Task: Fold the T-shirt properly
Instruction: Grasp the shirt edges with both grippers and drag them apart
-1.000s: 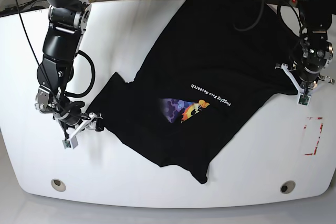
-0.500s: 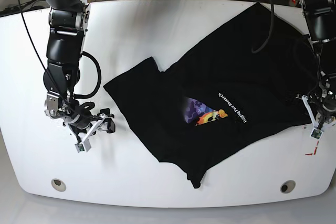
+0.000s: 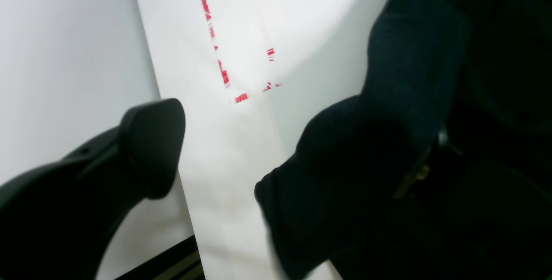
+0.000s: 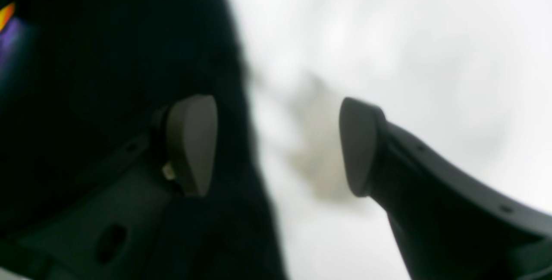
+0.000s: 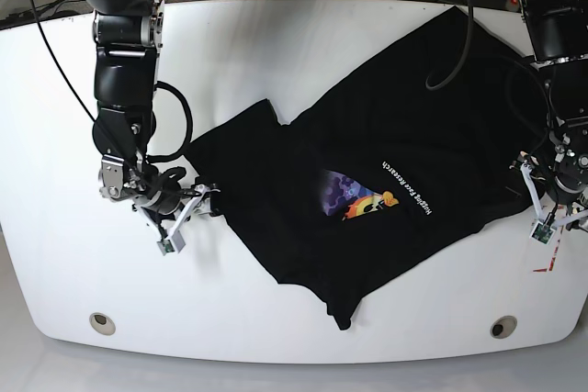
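The black T-shirt [image 5: 404,135] lies spread on the white table [image 5: 276,52], with its colourful graphic [image 5: 354,199] and white lettering [image 5: 404,188] facing up. My right gripper [image 5: 191,208] is open at the shirt's left edge. In the right wrist view [image 4: 276,146] one finger [image 4: 194,146] is over the black cloth [image 4: 108,55] and the other is over bare table. My left gripper [image 5: 548,213] is at the shirt's right edge. In the left wrist view [image 3: 241,150] it is open, with one finger [image 3: 153,146] bare and black cloth [image 3: 414,55] draped over the other.
Red tape marks [image 5: 548,259] sit on the table just in front of the left gripper and also show in the left wrist view [image 3: 224,55]. The table's right edge is close there. Two round holes [image 5: 102,322] [image 5: 503,327] are near the front edge. Cables hang at the back.
The shirt slid to the right across the table, then stopped. My right gripper lost the sleeve and has moved right, back to the shirt's left edge. My left gripper has opened.
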